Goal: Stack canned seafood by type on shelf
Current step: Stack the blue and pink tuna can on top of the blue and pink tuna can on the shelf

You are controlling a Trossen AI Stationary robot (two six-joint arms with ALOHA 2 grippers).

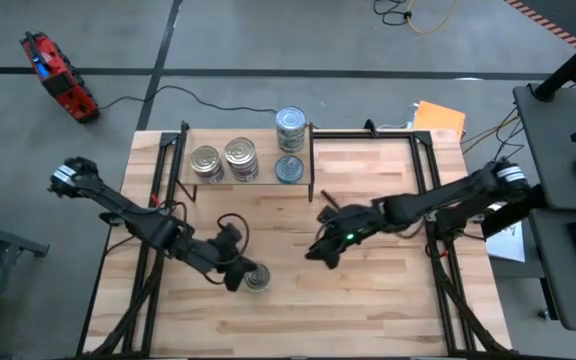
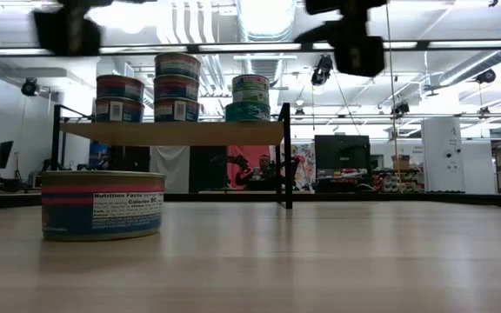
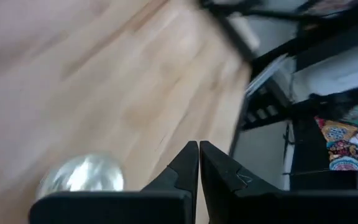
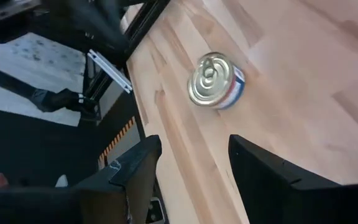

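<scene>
Butcher-block tabletop (image 1: 388, 300); left fingers (image 3: 198, 163) pressed together, right fingers (image 4: 253, 155) apart

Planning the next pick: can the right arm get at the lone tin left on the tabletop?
Probably yes. The tin stands alone on bare tabletop, and the right tool is open, and the shut left tool is well above the tin.
</scene>
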